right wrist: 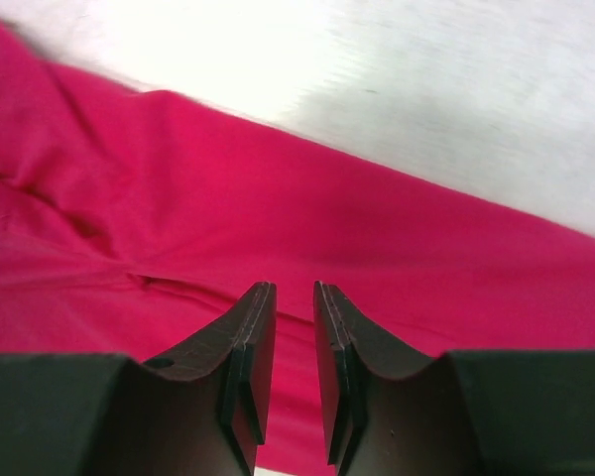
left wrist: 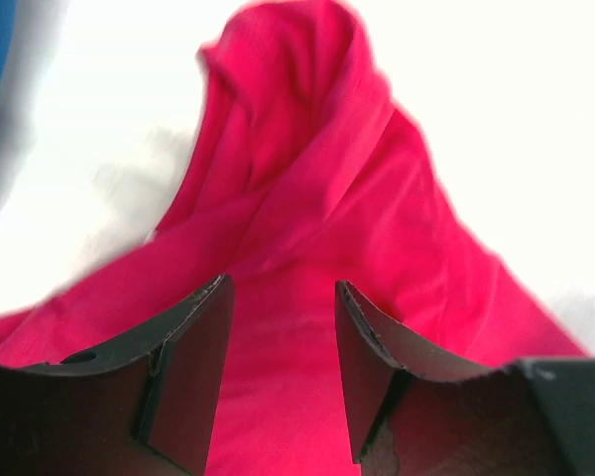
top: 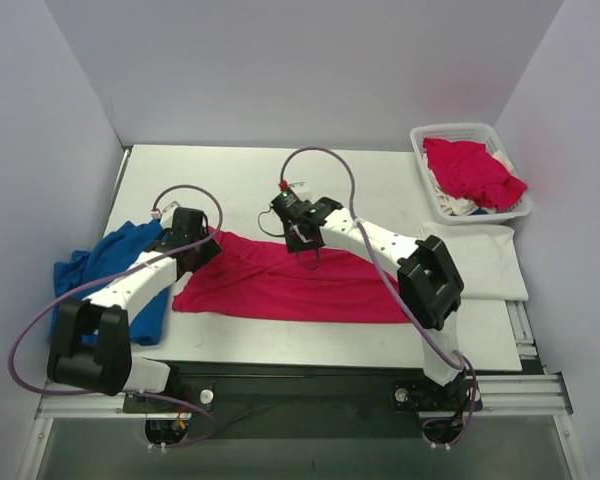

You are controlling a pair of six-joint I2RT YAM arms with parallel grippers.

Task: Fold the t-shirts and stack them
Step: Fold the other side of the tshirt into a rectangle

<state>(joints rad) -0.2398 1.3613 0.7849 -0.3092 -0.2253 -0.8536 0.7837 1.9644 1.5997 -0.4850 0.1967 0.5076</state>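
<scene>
Left gripper [left wrist: 283,288] has its dark jaws set wide over the pinkish-red t-shirt [top: 280,285]. Right gripper [right wrist: 295,290] is narrowed to a slit above the shirt's far edge. That soft shirt lies rumpled on the near middle of the white table [top: 380,180]. Crumpled blue cloth [top: 110,262] lies left and a flat white t-shirt [top: 490,260] right. A lattice basket [top: 462,130], far right, holds another red shirt [top: 470,170].
</scene>
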